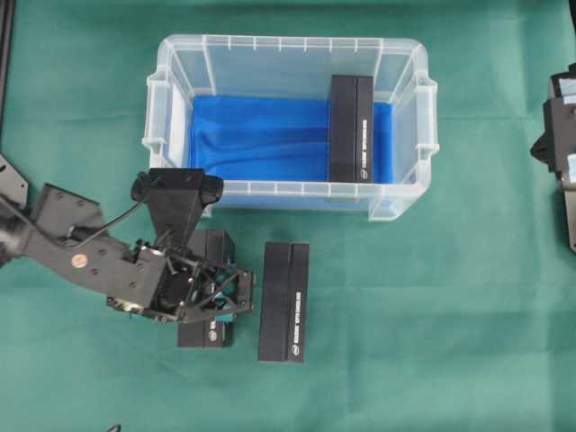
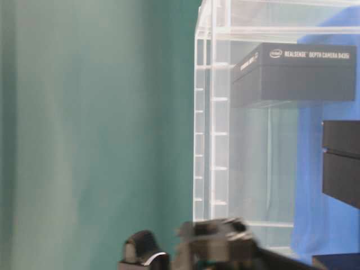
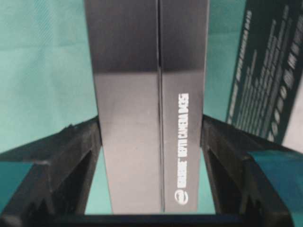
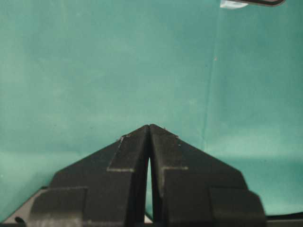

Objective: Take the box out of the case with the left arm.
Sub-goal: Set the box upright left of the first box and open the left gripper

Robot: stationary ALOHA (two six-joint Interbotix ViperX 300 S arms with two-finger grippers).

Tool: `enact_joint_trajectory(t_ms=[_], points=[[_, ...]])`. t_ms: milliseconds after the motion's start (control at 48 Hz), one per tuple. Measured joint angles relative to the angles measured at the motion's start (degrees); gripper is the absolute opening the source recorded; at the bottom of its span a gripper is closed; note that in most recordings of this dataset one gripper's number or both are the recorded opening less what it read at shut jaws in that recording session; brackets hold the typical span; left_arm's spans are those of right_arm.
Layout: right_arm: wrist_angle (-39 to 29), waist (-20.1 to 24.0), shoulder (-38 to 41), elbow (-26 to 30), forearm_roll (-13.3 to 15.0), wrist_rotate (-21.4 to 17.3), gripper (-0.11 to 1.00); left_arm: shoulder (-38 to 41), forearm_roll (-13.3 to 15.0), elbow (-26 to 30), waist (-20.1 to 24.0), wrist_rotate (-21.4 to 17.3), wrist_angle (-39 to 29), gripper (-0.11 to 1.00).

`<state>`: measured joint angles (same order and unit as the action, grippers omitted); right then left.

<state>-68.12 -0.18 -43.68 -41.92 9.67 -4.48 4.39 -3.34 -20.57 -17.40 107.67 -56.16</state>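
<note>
Your left claw [image 1: 236,292] is down on the green surface [image 1: 432,315] just near of the case [image 1: 288,54], and its fingers [image 3: 71,156] sit snug on both sides of a black box [image 1: 209,328], so it looks gripped. A second box [image 1: 284,301] lies just right of it on the cloth, apart. A third box [image 1: 351,128] is inside the case, on the blue lining [image 1: 252,135] toward the right. Your right claw [image 4: 149,128] is pinched closed on nothing, over bare cloth.
</note>
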Motion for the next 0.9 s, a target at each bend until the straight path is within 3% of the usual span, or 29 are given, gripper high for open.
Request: enact_joint_trajectory(t_ms=[562,729,895], points=[[0.00,0.00,0.00,-0.09,0.09,0.00,0.03,-0.35,1.05,-1.05,0.26,-0.44,2.29,0.61],[0.00,0.00,0.09,0.00,0.00,0.00,0.03,-0.26,1.41,-1.23,0.18,-0.26,2.37,0.95],[0.00,0.00,0.00,0.00,0.00,0.00,0.03,-0.26,1.32,-1.23,0.18,-0.18,3.25,0.92]])
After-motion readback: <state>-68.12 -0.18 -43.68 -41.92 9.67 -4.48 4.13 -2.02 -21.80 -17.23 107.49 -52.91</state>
